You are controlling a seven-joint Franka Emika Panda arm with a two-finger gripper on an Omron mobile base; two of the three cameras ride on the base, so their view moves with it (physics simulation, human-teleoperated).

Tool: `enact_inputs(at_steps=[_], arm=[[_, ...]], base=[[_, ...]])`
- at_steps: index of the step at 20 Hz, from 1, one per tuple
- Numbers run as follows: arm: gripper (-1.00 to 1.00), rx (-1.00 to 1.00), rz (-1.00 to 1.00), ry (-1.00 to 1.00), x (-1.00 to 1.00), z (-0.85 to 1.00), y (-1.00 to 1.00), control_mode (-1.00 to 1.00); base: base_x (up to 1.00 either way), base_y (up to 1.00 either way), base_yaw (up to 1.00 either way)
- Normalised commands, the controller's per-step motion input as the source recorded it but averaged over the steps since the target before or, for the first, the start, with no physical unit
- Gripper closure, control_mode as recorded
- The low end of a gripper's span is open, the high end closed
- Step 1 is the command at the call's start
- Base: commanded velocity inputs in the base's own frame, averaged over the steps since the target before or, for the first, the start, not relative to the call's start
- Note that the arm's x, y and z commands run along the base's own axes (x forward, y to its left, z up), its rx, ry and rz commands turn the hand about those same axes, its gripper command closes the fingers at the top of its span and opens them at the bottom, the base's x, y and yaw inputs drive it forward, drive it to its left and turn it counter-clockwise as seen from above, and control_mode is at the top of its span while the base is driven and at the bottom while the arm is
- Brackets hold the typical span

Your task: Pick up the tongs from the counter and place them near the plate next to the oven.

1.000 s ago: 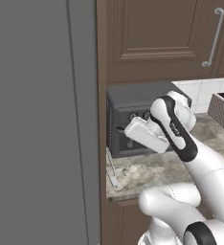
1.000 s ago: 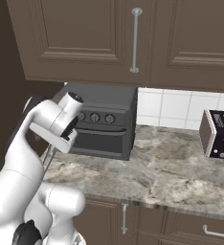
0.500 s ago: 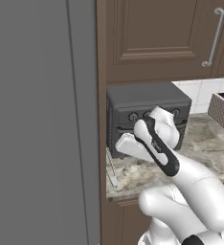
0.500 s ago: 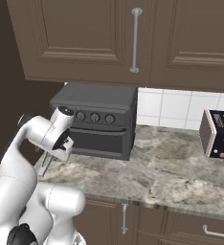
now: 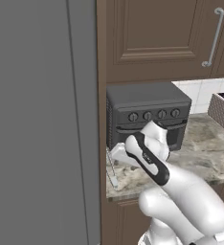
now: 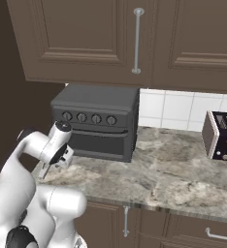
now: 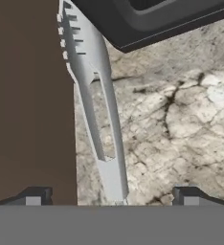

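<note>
Approach stage: arm has lowered from in front of the toaster oven toward the counter's left end; tongs not yet grasped.

Compared with the earlier frames, the hand now sits lower, in front of the toaster oven [image 5: 147,115]. In the hand view, the tongs [image 7: 92,110] lie flat on the counter [image 7: 181,124], joined end at 6 o'clock, toothed tips at 11 o'clock, just beside the dark cabinet wall [image 7: 28,95]. The gripper [image 7: 111,197] stands with jaws wide, one fingertip on each side of the tongs' joined end and nothing held. Remaining, by judgement: descend, close, lift, carry to the plate beside the oven, release.
</note>
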Motion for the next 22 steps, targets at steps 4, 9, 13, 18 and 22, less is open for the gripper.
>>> enact_inputs(at_steps=[4, 9, 13, 18, 22], arm=[[-1.0, -0.02, -0.01, 0.02, 0.51, -0.05, 0.21, -1.0], [-1.0, -0.05, -0.01, 0.0, 0.38, -0.13, 0.2, -1.0], [-1.0, -0.12, 0.0, 0.0, 0.17, -0.41, 0.11, -1.0], [-1.0, -0.1, 0.0, 0.0, 0.17, -0.48, 0.07, -1.0], [-1.0, -0.06, 0.0, -0.01, 0.16, -0.41, 0.05, -1.0]], base=[[0.0, 0.0, 0.0], [0.0, 0.0, 0.0], [0.0, 0.0, 0.0], [0.0, 0.0, 0.0], [0.0, 0.0, 0.0]])
